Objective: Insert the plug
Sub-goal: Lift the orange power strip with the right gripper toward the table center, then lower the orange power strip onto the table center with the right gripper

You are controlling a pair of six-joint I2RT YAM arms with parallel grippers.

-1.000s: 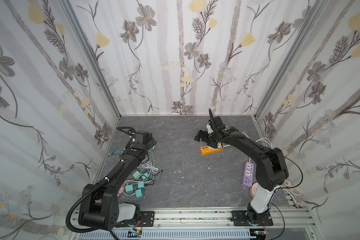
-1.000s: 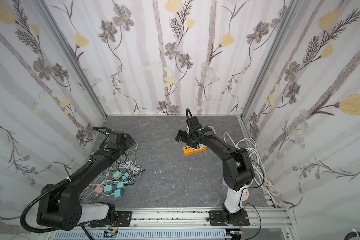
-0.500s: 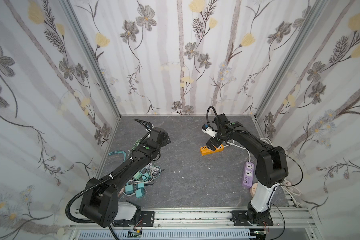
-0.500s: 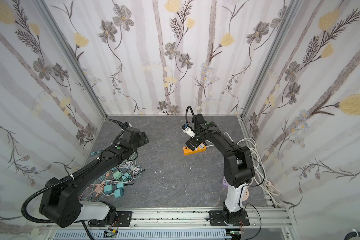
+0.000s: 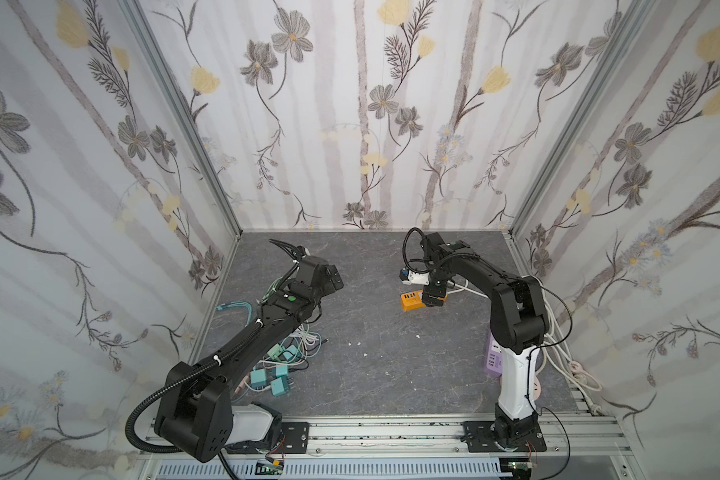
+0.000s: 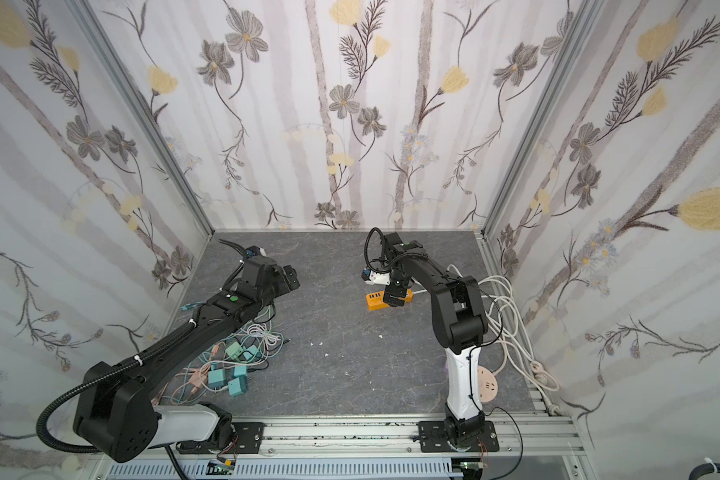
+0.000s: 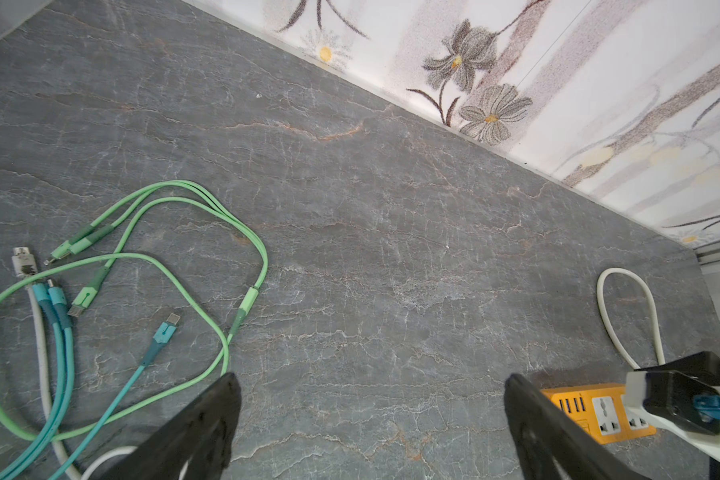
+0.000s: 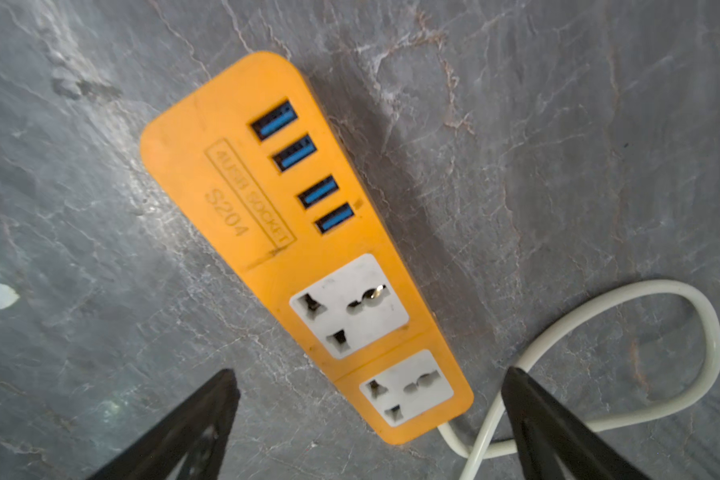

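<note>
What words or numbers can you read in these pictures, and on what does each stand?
"S204": on the orange power strip, in the right wrist view.
"4USB SOCKET": boxed beside it, blurred, so only a likely reading.
No other text is legible.

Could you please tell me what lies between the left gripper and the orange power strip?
Nothing: in a top view only bare grey tabletop separates the left gripper from the orange power strip.

The flat orange plastic power strip [image 8: 308, 257] carries raised lettering beside its four blue USB ports [image 8: 294, 151]. It has a boxed line ending in "SOCKET", whose first word is too blurred to read, and next to it the mark "S204". No other text is legible.
</note>
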